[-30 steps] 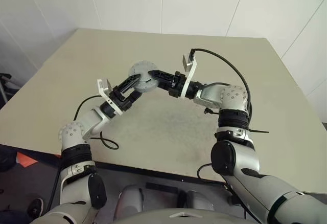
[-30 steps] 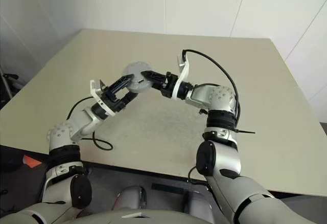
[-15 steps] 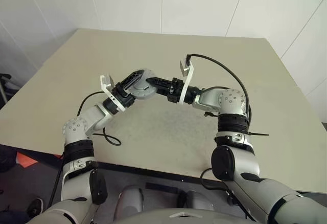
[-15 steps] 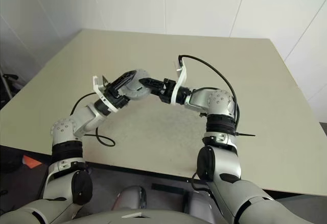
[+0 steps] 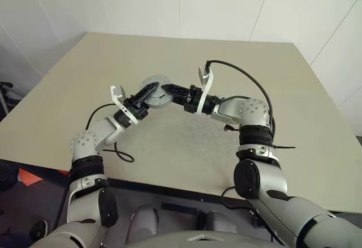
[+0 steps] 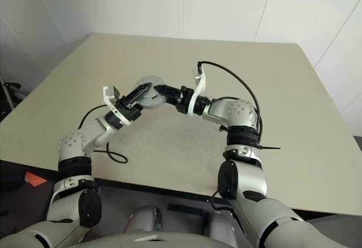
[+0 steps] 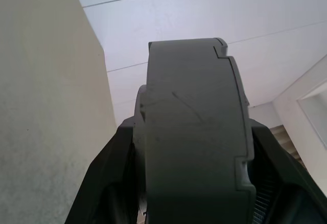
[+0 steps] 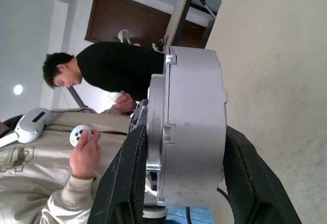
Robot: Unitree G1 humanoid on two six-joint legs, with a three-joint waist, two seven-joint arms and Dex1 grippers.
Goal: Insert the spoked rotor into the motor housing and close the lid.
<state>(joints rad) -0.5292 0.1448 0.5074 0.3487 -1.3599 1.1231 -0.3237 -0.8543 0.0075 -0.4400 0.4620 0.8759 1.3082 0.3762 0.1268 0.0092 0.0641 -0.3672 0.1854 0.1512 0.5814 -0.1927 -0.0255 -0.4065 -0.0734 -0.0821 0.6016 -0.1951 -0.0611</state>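
Over the last second the left gripper (image 5: 148,92) has drawn its two black fingers in from a wide spread, and now they lie against the two flat faces of the motor housing (image 5: 156,91), as the left wrist view shows: the grey round body (image 7: 196,132) stands on edge between the dark fingers (image 7: 110,178), which touch it on both sides. The right gripper (image 5: 169,92) has not changed; its fingers (image 8: 127,178) are closed on the same housing (image 8: 191,127) from the opposite side. So both grippers hold one thing, in the air above the beige table (image 5: 186,140), well above its surface, between the two arms. The housing looks closed, with the lid (image 5: 153,82) lying flat on it as one grey round piece; I cannot see the copper windings or the spoked rotor, so I cannot tell from here whether the rotor is already inside. In my judgement the closing of the left fingers is a squeeze on the two faces, which would press the lid onto the housing, so the task seems to be near its end. In the right wrist view two persons stand beyond the table, each hand (image 8: 84,152) holding a white controller (image 8: 80,131).
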